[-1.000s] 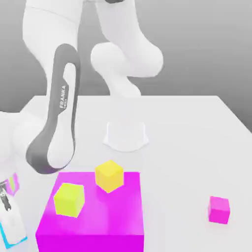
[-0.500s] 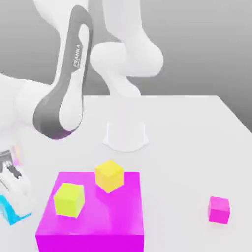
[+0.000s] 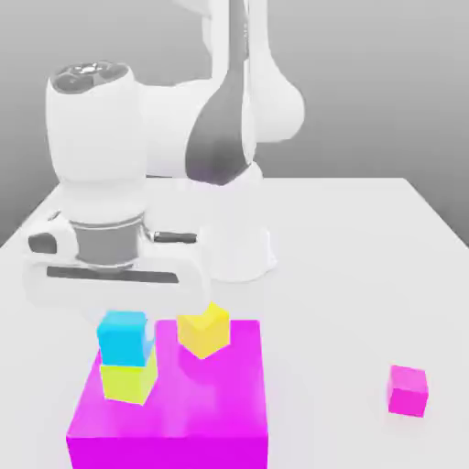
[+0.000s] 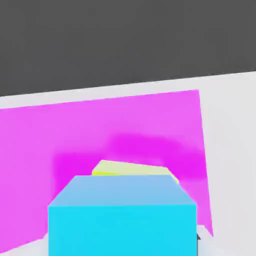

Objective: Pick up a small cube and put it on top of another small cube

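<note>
Backdrop: pale grey wall shading darker lower down, behind a smooth, whitish tabletop (image 3: 339, 275) with no visible grain.
Cyan cube: the cyan cube (image 3: 123, 339) sat directly above the lime cube (image 3: 129, 379), its lower edge appearing to meet the lime top, though true contact could not be confirmed.
Offset: it lay a touch toward the exterior view's left of the lime cube, and the two looked slightly twisted against each other.
Jaws to cube: the gripper (image 3: 125, 337) hung from above, with the cyan cube between its jaws; a cube gave no long axis to line up with.
Jaw state: whether they pressed on the cube or had let it go, I could not tell.
Arm: the single white arm (image 3: 101, 156), smooth-shelled with dark grey bands, reached over the stack.
Magenta block: broad, flat-topped, plain and saturated, the magenta block (image 3: 215, 403) bore the lime cube and the orange-yellow cube (image 3: 203, 331).
Small magenta cube: the small magenta cube (image 3: 408, 391) was well apart, toward the exterior view's right, plain-faced and crisp-edged.
Next move: likely a clean release, then a straight lift; sideways drift could drag the upper cube off.
</note>
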You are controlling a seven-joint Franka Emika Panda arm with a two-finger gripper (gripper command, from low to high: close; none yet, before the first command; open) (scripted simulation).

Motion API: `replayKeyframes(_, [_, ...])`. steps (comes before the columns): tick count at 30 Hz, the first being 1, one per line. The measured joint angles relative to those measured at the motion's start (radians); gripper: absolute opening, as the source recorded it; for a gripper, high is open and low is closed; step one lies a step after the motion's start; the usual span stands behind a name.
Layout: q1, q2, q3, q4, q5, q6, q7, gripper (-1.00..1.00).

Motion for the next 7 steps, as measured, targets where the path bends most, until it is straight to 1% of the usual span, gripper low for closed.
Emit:
replayKeyframes(3, [0.004,0.014,-0.002,-0.005,0.000,0.019,-0.001,1.00])
replayKeyframes(4, [0.005,0.004,-0.003,-0.002,-0.003,0.007,0.001,1.00])
replayKeyframes(7, [0.000,-0.073,-0.004,0.024,-0.022,-0.096,0.014,1.00])
